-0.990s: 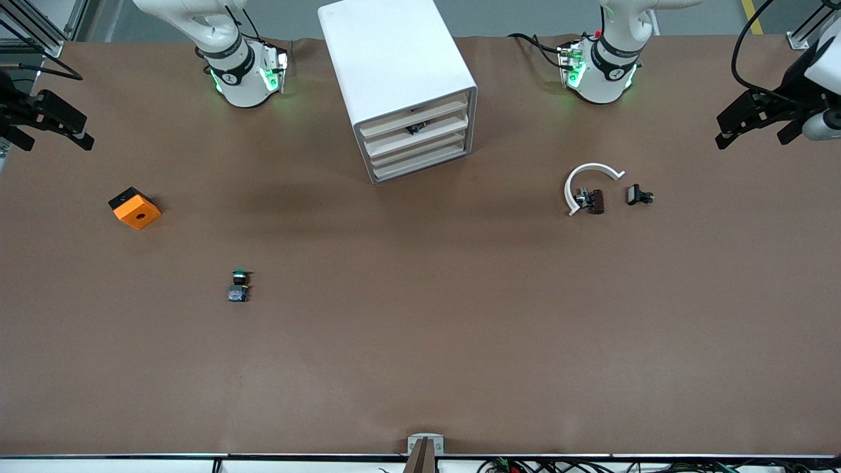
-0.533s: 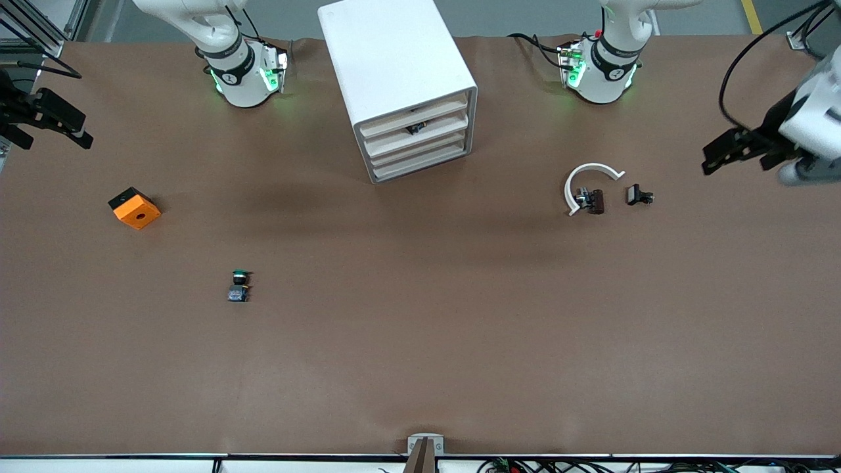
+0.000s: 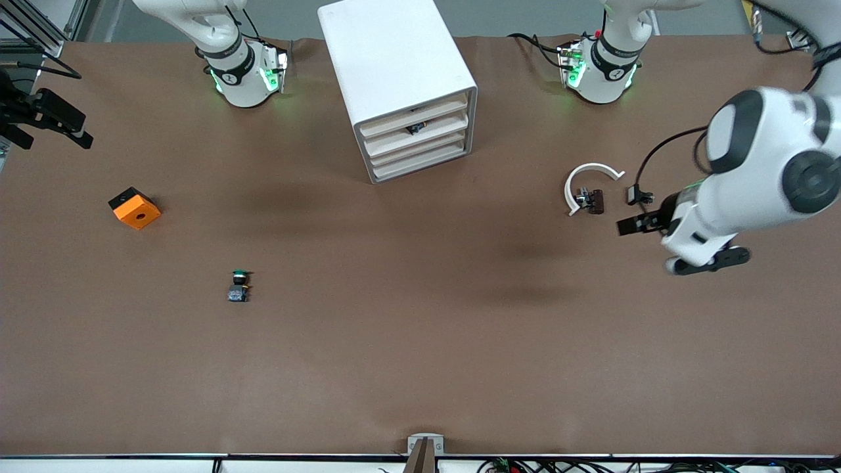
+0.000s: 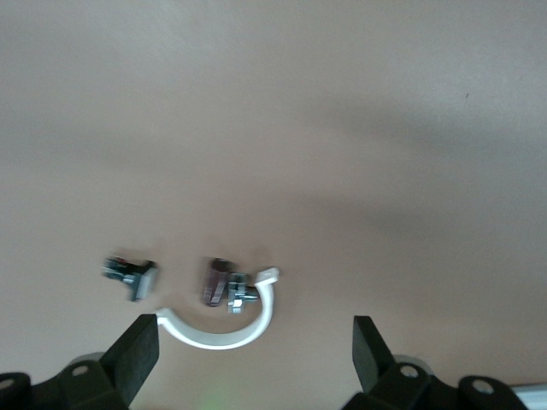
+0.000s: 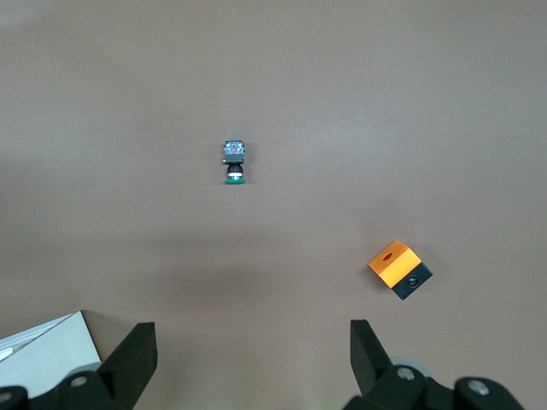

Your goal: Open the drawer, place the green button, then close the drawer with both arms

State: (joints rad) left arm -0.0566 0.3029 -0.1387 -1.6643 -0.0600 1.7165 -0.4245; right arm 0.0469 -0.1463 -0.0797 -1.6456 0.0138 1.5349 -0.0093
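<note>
Nothing of the task is done, as far as can be seen: the drawer point(image 3: 420, 163), lowest of four in the white cabinet point(image 3: 394, 72), is seen shut, and the button point(image 3: 239, 286) lies on the bare table point(image 3: 420, 341). Opening, placing and closing are all judged to be left.

The left gripper point(image 4: 252, 359) is held spread and empty over the table, just beside a white C-shaped ring point(image 4: 224, 325) and small dark clip pieces point(image 4: 130, 275); the drawer is well apart from it, toward the table's middle. The right gripper point(image 5: 248, 357) is held spread and empty at its own end of the table; the button lies well apart from it, out in the open, with an orange cube point(image 5: 399, 268) nearer by.

The button is a small thing with a round green cap on a blocky black-and-blue body, lying on its side. The drawer fronts are flat pale beige strips in a smooth, round-cornered shell. The table is covered in matte brown sheet.
</note>
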